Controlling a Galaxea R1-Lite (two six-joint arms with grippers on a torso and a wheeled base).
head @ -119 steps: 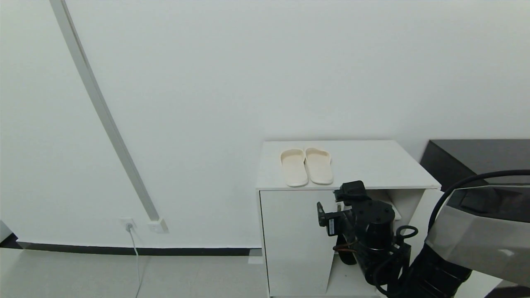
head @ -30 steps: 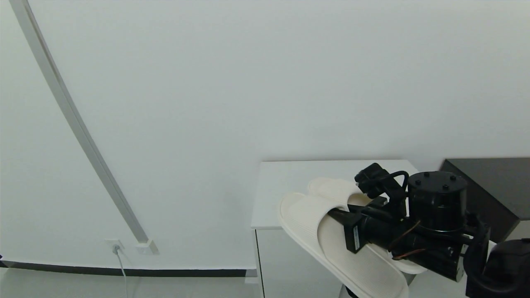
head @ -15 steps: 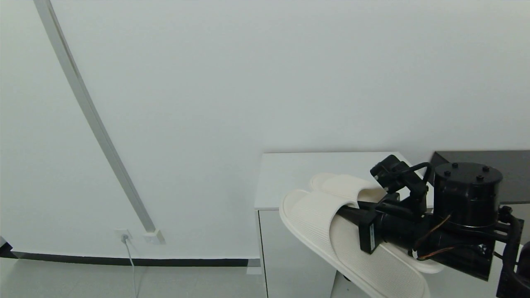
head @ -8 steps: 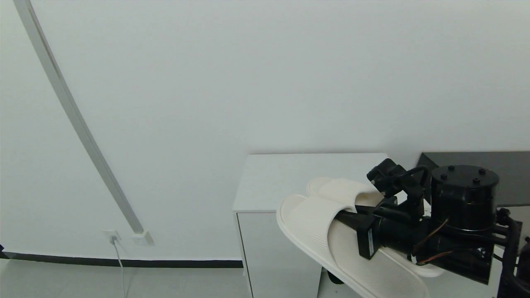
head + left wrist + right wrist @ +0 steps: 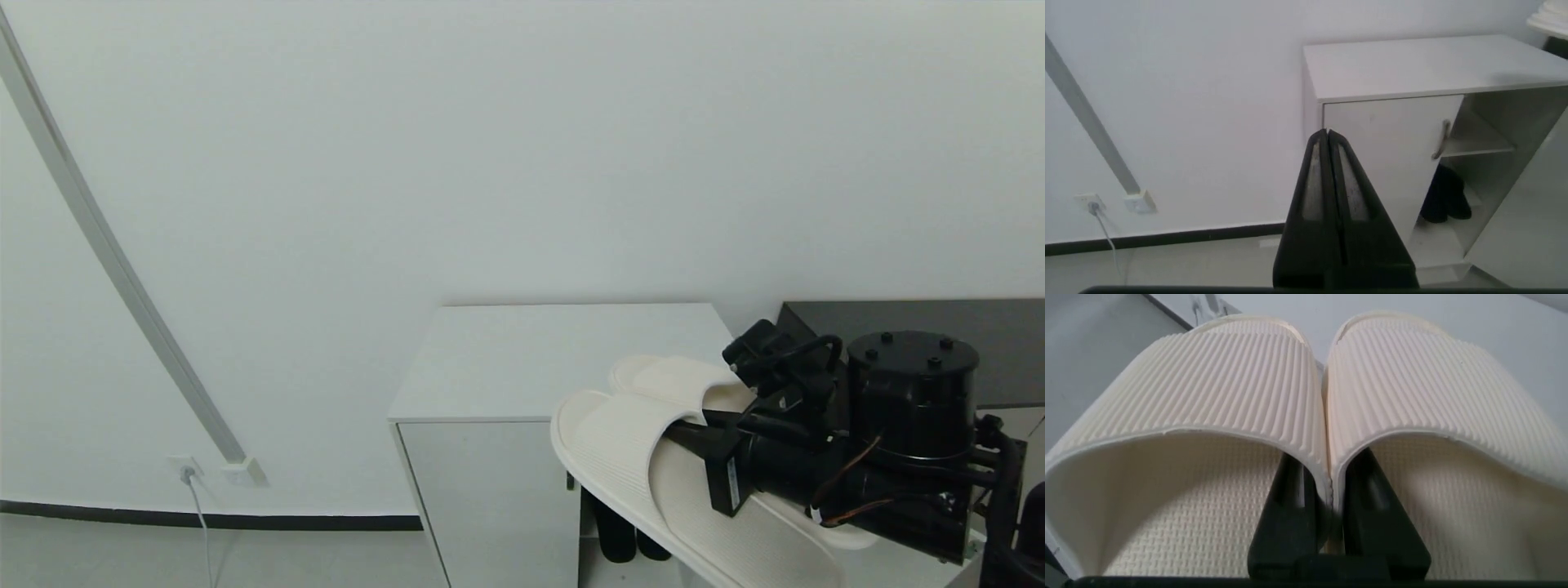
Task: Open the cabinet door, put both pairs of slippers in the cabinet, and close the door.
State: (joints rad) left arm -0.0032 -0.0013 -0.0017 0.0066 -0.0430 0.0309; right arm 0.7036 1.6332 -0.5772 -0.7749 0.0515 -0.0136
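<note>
Cream slippers [image 5: 620,441] clamped by right gripper [image 5: 1327,508], whose label [image 5: 729,483] looks illegible.

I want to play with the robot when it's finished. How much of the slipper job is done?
Done: the cabinet is open on one side, and a dark pair seems to sit low down inside it. In hand: the right gripper holds the cream slippers up in front of the cabinet. Left: put them inside and shut the cabinet.
</note>
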